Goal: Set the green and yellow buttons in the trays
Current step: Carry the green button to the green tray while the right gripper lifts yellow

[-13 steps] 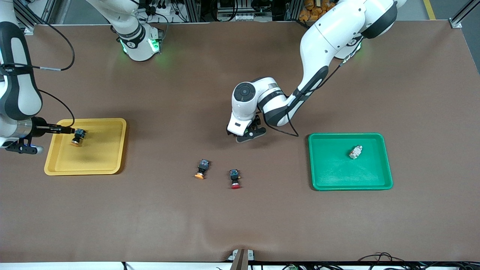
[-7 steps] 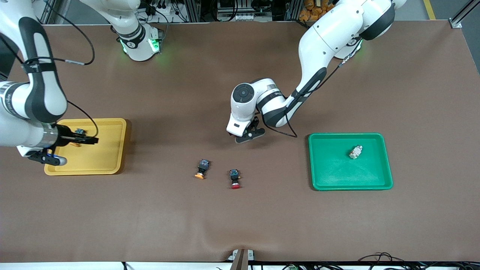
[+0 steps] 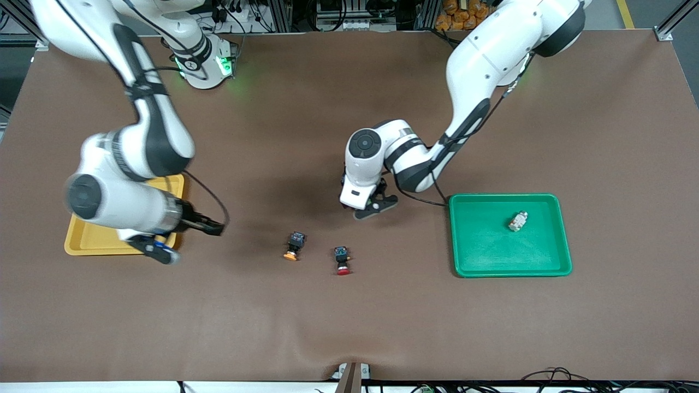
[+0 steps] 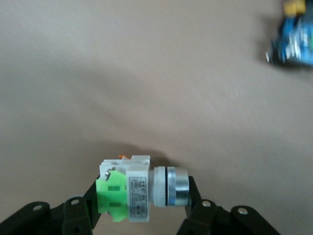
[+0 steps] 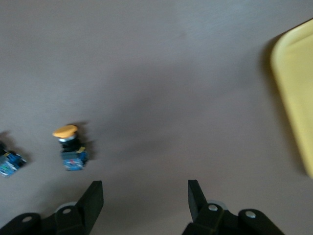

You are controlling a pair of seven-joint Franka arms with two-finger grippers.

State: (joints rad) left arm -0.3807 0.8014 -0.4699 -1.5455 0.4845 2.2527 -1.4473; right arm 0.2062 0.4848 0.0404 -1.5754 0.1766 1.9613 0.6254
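The left hand is clamped on a green-capped button: in the left wrist view the whitish body with its green end and silver collar lies crosswise between the two black fingers. In the front view this left hand sits low over the bare brown surface near its middle, between the yellow tray and the green tray, closer to the green one.

The right hand has its fingers spread wide with nothing between them. In the front view the right hand is over the surface just beside the yellow tray, on the side toward the middle of the surface. The right arm covers much of that tray, so its contents cannot be seen.

An orange-yellow-capped button lies on the surface between the two hands, nearer the front camera than the left hand. In the right wrist view this orange-yellow-capped button lies ahead of the open fingers, well apart from them. A red-capped button lies just beside it, toward the left arm's end.

A second green-capped button rests inside the green tray, well apart from the left hand.
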